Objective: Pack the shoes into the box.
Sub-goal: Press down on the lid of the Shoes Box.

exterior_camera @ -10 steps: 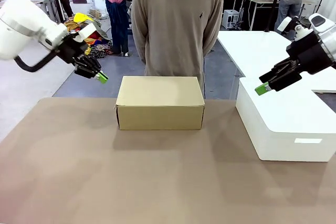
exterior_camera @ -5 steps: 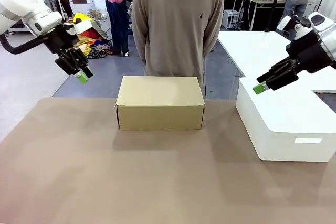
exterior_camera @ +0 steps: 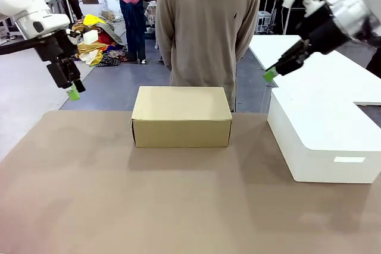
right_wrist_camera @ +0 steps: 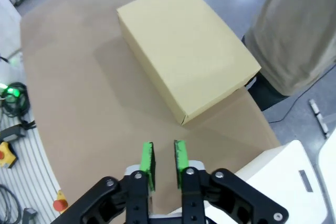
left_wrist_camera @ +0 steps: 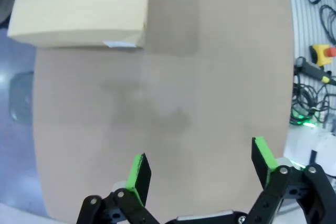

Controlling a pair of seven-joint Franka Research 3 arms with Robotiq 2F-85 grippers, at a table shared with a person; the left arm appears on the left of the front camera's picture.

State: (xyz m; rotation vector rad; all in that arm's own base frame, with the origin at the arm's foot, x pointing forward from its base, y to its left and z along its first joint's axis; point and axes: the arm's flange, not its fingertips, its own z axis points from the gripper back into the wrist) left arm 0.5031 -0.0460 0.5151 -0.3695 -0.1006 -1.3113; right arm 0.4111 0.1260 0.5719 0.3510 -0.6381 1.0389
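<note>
Closed brown cardboard box [exterior_camera: 181, 116]: long axis three-to-nine; I judge left pincer [exterior_camera: 73, 92], spread, roughly as near as right pincer [exterior_camera: 270, 75], nearly pressed together.

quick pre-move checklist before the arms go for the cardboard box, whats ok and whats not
1. Cardboard box lid shut and flat: ok, though the shoes cannot be seen, so whether they are packed: cannot tell.
2. Box square on the brown table, nothing leaning on it: ok.
3. Left gripper open, nothing between its pads: ok.
4. Right gripper ready: not ok, its green pads stand nearly together with a narrow gap, holding nothing.
5. Both grippers raised off the table, away from the box: ok.
6. Person stands close behind the box, hands behind the back and not over it: ok, but the white box sits near the right arm's path.
</note>
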